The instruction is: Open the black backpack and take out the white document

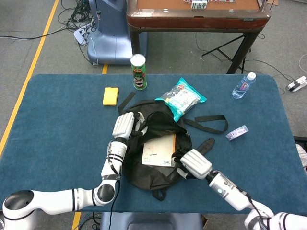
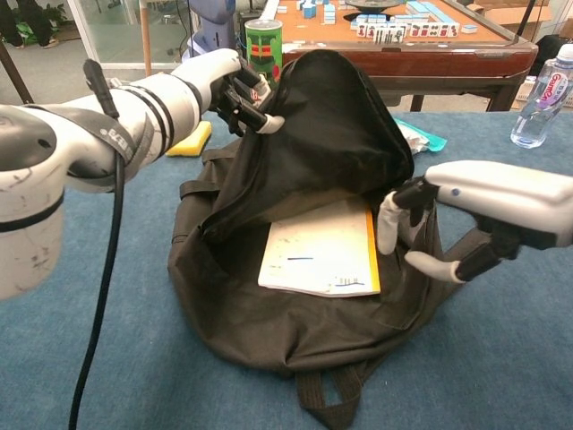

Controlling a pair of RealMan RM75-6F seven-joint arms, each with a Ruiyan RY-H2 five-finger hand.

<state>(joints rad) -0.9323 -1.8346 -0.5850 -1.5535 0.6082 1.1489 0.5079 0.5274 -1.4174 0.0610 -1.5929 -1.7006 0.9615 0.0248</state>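
Left hand (image 2: pixel 237 85) is clenched on the upper flap of the black backpack (image 2: pixel 358 152), which is held lifted and tilted back so the mouth stands open toward the robot. In the head view the same hand (image 1: pixel 123 125) is seen at the bag's left rim, grasping fabric, not the paper

White document (image 2: pixel 322 251) is lying flat inside the opened backpack on its lower panel, fully exposed, with a yellow strip along its right edge and a barcode label near the bottom. In the head view the document (image 1: pixel 159 149) is seen with its long axis running roughly away from the robot, tilted slightly to the right, short near edge toward the bag's bottom

Right hand (image 2: pixel 421 228) is held just beside the document's right edge, over the bag's right rim, with nothing in it and fingers (image 2: pixel 388 224) apart and curved inward toward the paper. Contact with the document cannot be confirmed; a small gap appears to remain. In the head view this hand (image 1: pixel 194 164) is placed at the document's near-right corner

Key relation: the document lies to the left of the right hand, which is by far the nearer free hand, the left being taken up with the flap. The yellow-edged long side is presented to the right fingers, so a pinch on that edge or the near-right corner is judged the likely next move, followed by a pull out toward the right
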